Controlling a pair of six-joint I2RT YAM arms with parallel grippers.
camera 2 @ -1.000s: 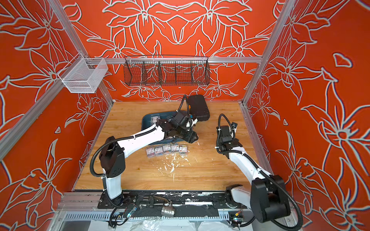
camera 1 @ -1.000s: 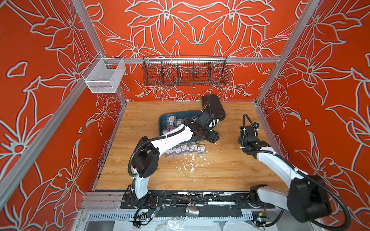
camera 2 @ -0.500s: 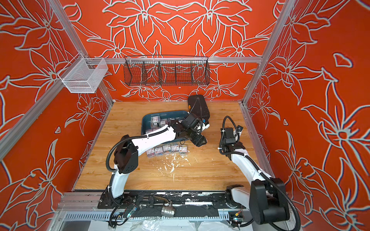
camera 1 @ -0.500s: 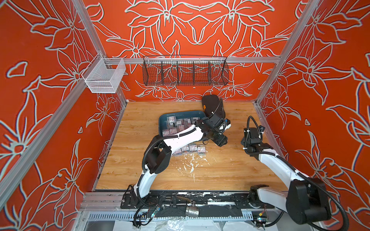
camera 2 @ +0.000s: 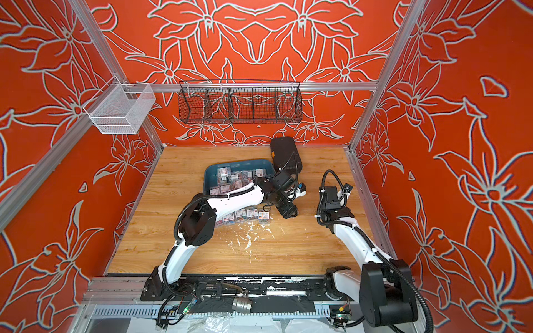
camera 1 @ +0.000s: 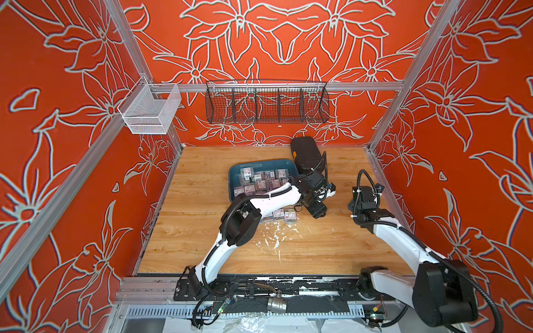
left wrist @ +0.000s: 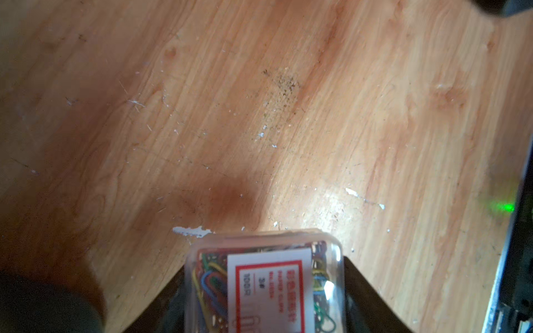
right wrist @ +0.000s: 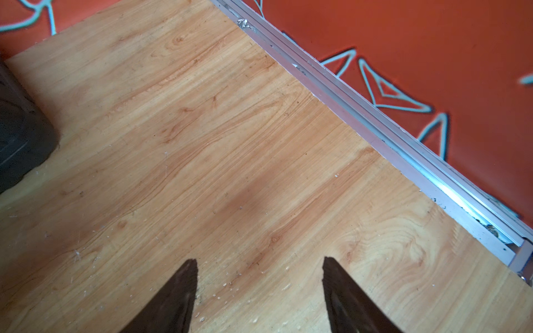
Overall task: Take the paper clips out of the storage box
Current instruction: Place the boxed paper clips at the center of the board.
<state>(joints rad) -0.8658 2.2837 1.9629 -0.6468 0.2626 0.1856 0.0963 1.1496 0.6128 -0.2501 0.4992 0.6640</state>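
Left gripper (left wrist: 264,263) clamped on one box of paper clips (left wrist: 213,282), over table (left wrist: 259,115). Right gripper (right wrist: 259,261) jaws apart, empty. More boxes (camera 1: 261,181) lie in tray (camera 1: 234,176).

Dozen-plus clip boxes (camera 1: 261,184), one tray (camera 1: 234,180), two baskets (camera 1: 266,103)

**Quick surface rundown from my end**

Table (left wrist: 288,115) looks like wood-grain laminate, semi-gloss and pretty scuffed, with white flecks and fine scratches. The clip box (left wrist: 265,282) is clear glossy plastic with a hard shine on one corner, plus a matt white-and-red paper label. Tray (camera 1: 234,181) is smooth teal plastic with a dull sheen. Case (camera 1: 304,151) is matt black plastic. Basket (camera 1: 266,105) is thin black wire. Rail (right wrist: 375,132) looks like brushed aluminium. My right fingers (right wrist: 173,297) are matt black.
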